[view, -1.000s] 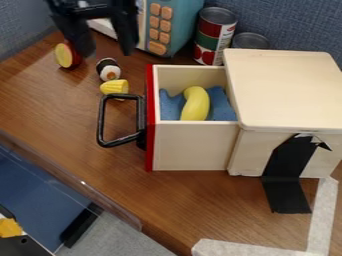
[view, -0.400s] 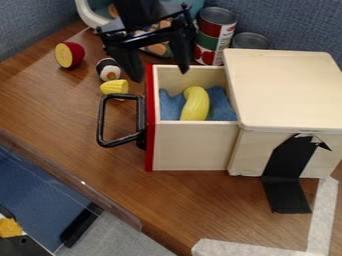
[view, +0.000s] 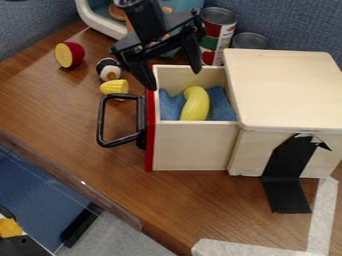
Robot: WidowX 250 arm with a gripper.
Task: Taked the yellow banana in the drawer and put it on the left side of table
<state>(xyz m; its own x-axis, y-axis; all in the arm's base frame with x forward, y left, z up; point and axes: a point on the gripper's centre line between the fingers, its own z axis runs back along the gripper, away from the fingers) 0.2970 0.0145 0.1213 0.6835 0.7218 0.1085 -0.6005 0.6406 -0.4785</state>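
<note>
The corn (view: 114, 87) lay just beside the sushi (view: 108, 70), near a halved fruit (view: 69, 54). Farther back, a toy microwave (view: 91, 19) stood near a labelled can (view: 217, 34) and a tin (view: 251, 40). Pale tape (view: 322, 215) made a corner.

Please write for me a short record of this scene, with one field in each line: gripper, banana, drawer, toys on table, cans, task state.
gripper: open, above the drawer's far left part, holding nothing
banana: yellow, inside the drawer, on blue cloth
drawer: pulled out of the wooden cabinet, red front, black handle
toys on table: yellow corn piece, black-and-white toy, cut red-skinned piece
cans: two, behind the drawer and cabinet
task state: banana not yet taken out
</note>
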